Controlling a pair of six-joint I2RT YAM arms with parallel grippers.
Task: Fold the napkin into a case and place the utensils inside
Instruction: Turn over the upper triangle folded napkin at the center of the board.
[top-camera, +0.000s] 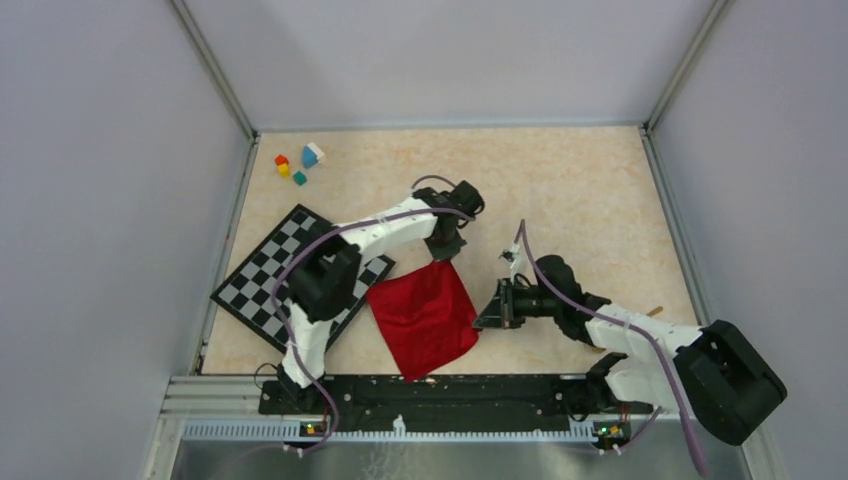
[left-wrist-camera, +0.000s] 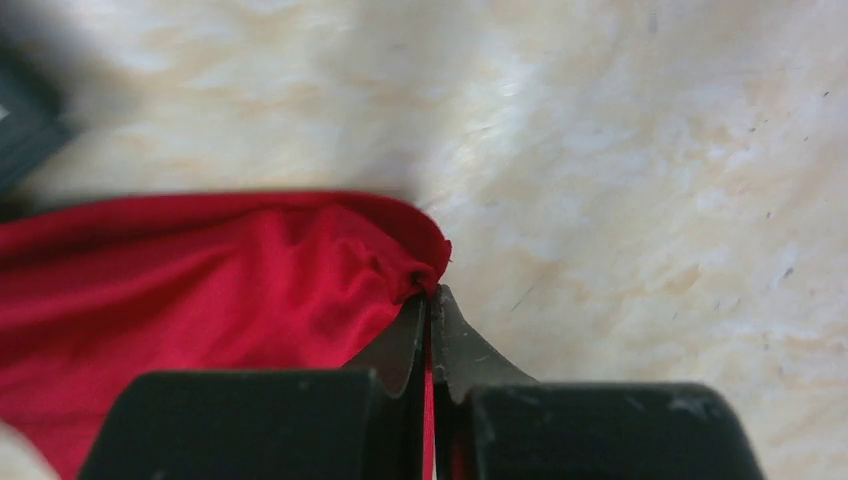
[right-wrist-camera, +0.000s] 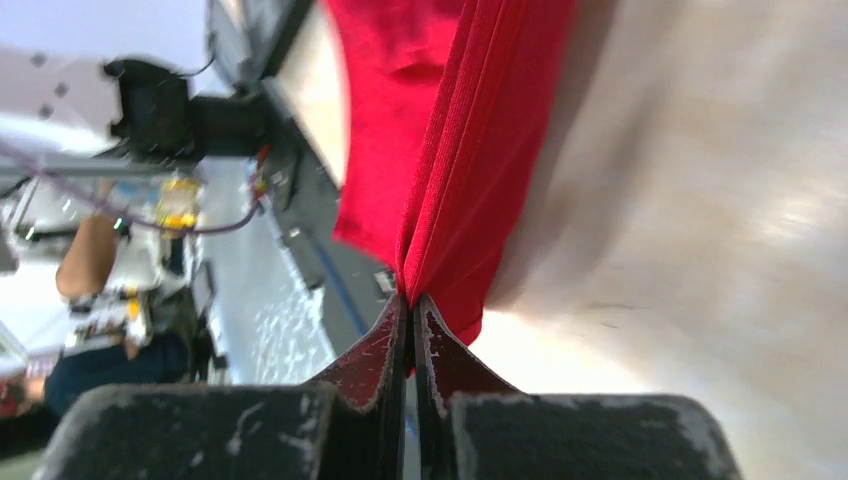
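Note:
The red napkin (top-camera: 425, 318) lies partly lifted in the middle of the table, its left edge against the checkered mat. My left gripper (top-camera: 443, 252) is shut on its far corner; in the left wrist view the cloth (left-wrist-camera: 200, 290) bunches at the closed fingertips (left-wrist-camera: 430, 292). My right gripper (top-camera: 484, 314) is shut on the napkin's right edge; in the right wrist view the folded cloth (right-wrist-camera: 470, 130) hangs from the closed tips (right-wrist-camera: 410, 300). A thin tan stick (top-camera: 655, 312), perhaps the spoon's handle, pokes out behind my right arm. The fork is not in view.
A black-and-white checkered mat (top-camera: 262, 280) lies at the left, partly under my left arm. Several small coloured blocks (top-camera: 298, 165) sit at the far left corner. Walls enclose the table on three sides. The arm base rail (top-camera: 430, 395) runs along the near edge.

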